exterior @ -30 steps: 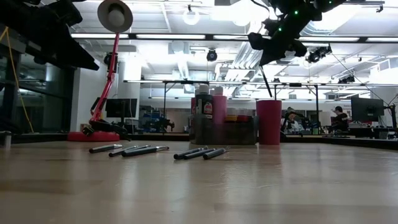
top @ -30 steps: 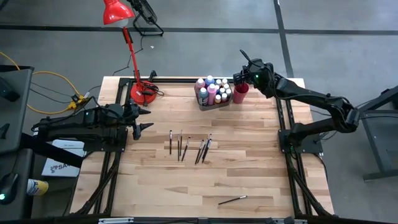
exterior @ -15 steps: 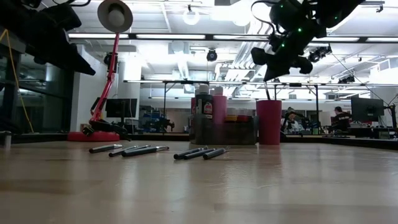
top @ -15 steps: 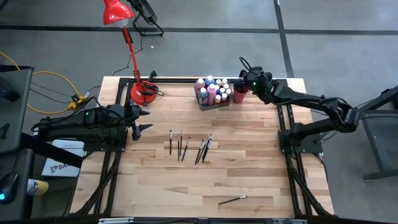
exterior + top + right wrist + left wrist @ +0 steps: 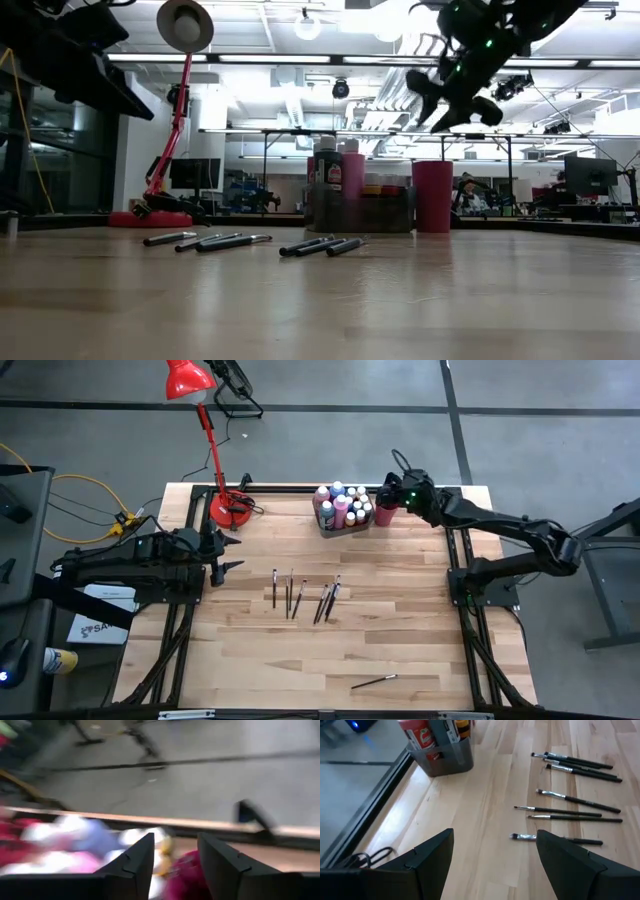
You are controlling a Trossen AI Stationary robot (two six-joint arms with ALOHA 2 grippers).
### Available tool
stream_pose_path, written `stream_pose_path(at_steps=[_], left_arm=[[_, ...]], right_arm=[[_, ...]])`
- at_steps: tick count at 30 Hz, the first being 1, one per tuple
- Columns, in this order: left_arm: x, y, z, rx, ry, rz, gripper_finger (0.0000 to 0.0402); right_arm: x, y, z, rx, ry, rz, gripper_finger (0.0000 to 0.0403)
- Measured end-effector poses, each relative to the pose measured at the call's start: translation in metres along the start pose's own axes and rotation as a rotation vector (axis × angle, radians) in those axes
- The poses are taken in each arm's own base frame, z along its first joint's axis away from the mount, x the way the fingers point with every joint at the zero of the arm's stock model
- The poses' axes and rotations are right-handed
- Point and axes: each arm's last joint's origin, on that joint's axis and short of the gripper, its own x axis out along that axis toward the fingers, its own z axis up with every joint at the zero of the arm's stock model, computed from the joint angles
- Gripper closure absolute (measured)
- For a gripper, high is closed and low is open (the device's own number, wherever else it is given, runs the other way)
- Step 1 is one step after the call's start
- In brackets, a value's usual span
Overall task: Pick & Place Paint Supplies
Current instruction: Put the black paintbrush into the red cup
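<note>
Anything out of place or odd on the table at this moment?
One paintbrush lies alone near the table's front edge, well apart from the loose group of brushes lying mid-table. The paint bottles stand upright in the grey bin, with the red cup beside it. Nothing looks spilled or damaged.

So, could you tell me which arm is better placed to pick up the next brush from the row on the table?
Left: its gripper hangs open beside the row of brushes; the right gripper is over the red cup.
</note>
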Motion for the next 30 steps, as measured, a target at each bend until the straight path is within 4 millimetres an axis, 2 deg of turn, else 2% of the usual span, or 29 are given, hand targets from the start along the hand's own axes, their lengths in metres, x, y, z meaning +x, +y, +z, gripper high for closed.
stream_pose_path(at_steps=[5, 11, 21, 30], left_arm=[[0.000, 0.000, 0.000, 0.076, -0.001, 0.000, 0.0124], [0.000, 0.000, 0.001, 0.054, -0.009, 0.001, 0.0124], [-0.020, 0.004, 0.001, 0.024, -0.170, 0.010, 0.0124], [-0.031, 0.004, 0.004, -0.016, -0.298, -0.047, 0.0124]], right_arm=[[-0.019, 0.001, 0.005, 0.193, 0.133, 0.184, 0.0246], [-0.052, 0.003, -0.001, 0.289, 0.388, 0.382, 0.0253], [-0.125, 0.015, -0.025, 0.147, 0.485, 0.559, 0.0265], [-0.168, 0.025, -0.057, -0.050, 0.700, 0.747, 0.0269]])
